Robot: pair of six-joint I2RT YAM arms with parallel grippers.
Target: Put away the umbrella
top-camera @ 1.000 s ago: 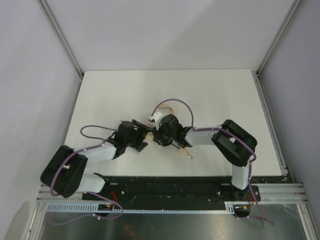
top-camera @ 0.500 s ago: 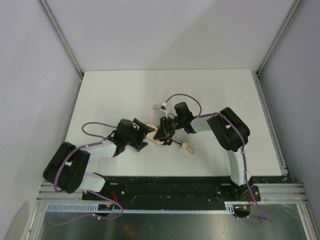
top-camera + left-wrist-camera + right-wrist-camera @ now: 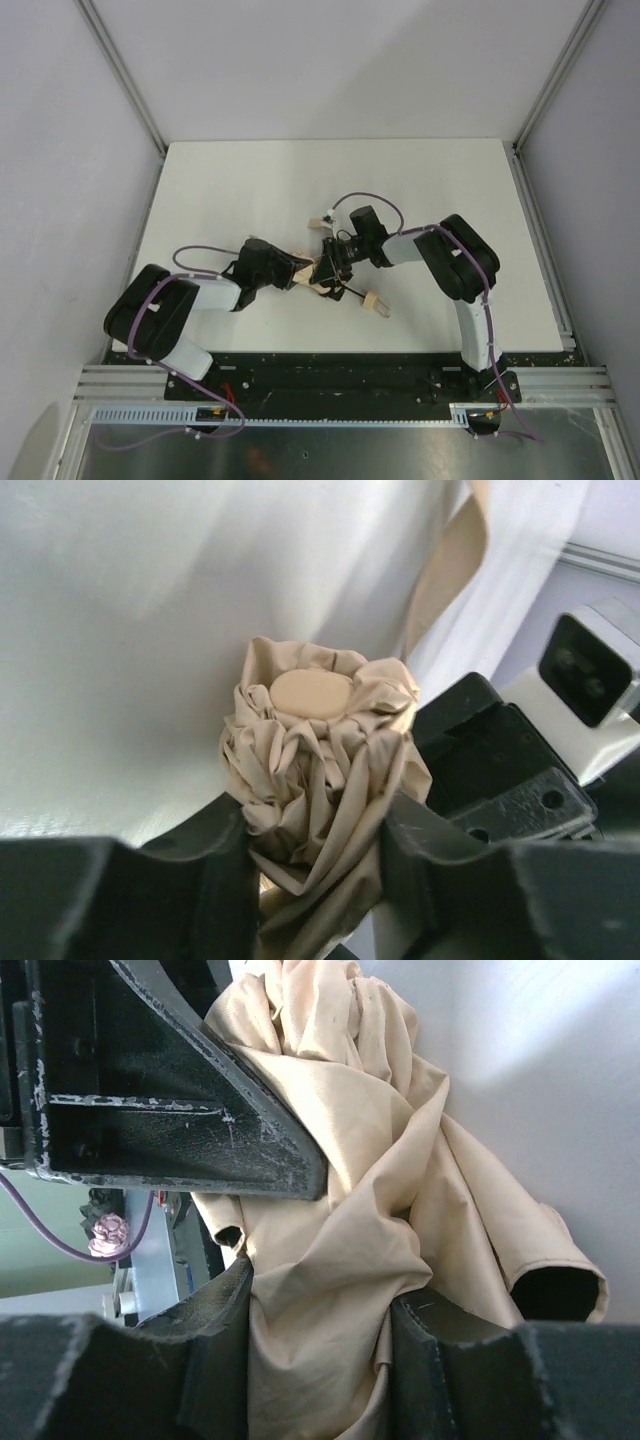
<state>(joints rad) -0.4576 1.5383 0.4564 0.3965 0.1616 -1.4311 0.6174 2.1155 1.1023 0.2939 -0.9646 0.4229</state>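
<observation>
The umbrella [image 3: 322, 288] is a crumpled beige bundle at the table's middle front. Its thin black shaft runs right to a pale wooden handle [image 3: 375, 303] on the table. My left gripper [image 3: 298, 272] comes in from the left. In the left wrist view its jaws press both sides of the umbrella [image 3: 320, 810], just below the round tan cap [image 3: 312, 692]. My right gripper [image 3: 330, 266] comes in from the right, shut on the umbrella's fabric [image 3: 330, 1290] in the right wrist view. The fabric and the two grippers hide most of the shaft.
The white table [image 3: 250, 190] has metal frame posts at its back corners and grey walls on three sides. The left gripper's black finger [image 3: 170, 1080] is close above the right gripper's jaws. A tan strap [image 3: 445, 570] trails off the bundle.
My left gripper slid right up to the bundle and closed from wide open onto the fabric. My right arm drew back to the right a second ago and has since held its grip.
</observation>
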